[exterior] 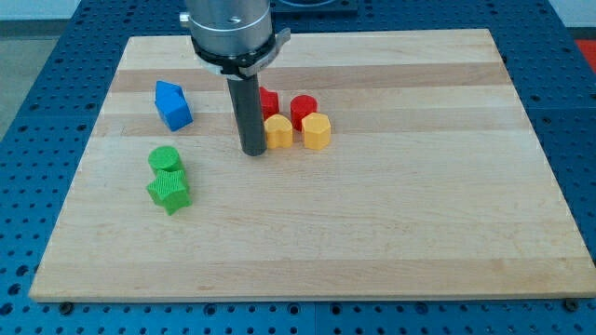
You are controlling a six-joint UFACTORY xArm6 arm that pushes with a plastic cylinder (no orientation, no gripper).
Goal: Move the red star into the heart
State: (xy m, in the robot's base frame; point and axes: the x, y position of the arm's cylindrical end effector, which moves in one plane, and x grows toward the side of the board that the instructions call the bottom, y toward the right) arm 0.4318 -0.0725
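My tip (253, 151) rests on the board just left of a cluster of blocks at the view's upper middle. A red block (268, 100), partly hidden behind the rod, is probably the red star. Below it sits a yellow block (278, 131), heart-like in shape, almost touching the rod's right side. A second red block (303, 110) and a second yellow block (317, 131) sit to the right. The shapes are hard to make out.
A blue block (172, 104) lies at the view's upper left. A green round block (165, 159) and a green star (169, 193) sit below it, touching. The wooden board (391, 223) rests on a blue perforated table.
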